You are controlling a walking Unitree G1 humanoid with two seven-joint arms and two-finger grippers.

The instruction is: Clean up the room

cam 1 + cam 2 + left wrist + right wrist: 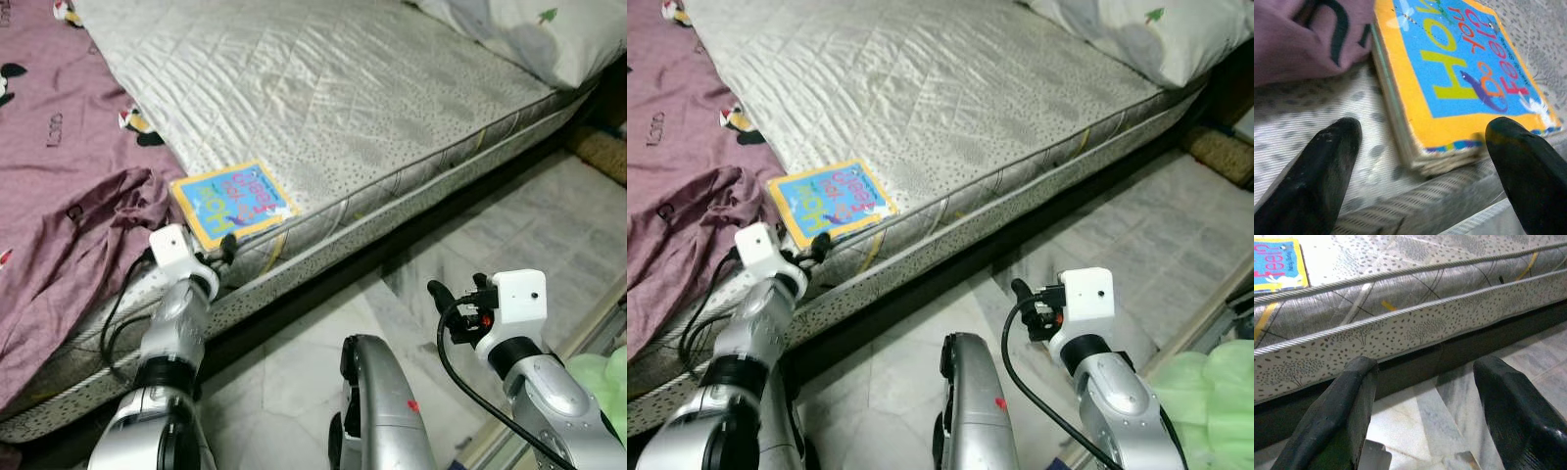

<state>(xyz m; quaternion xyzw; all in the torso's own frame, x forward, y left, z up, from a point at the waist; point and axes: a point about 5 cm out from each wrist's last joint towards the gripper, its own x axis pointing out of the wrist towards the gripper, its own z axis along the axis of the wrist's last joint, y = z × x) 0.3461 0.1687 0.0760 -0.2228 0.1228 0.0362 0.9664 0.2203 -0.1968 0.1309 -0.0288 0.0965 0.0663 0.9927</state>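
Note:
A children's book [233, 203] with a yellow border and blue cover lies flat at the near edge of the grey mattress [323, 88]. My left gripper [221, 251] is open just in front of that edge, and in the left wrist view the book [1459, 73] sits between its two fingers [1327, 166], one on each side of the near corner. My right gripper [443, 297] hangs open above the marble floor, pointing at the mattress side [1400, 333], nothing between its fingers [1342, 411].
A purple patterned blanket [59, 186] is crumpled on the bed beside the book and touches its left edge. A white pillow [529, 34] lies at the far right of the bed. A light green bag [1215, 392] sits on the floor at right.

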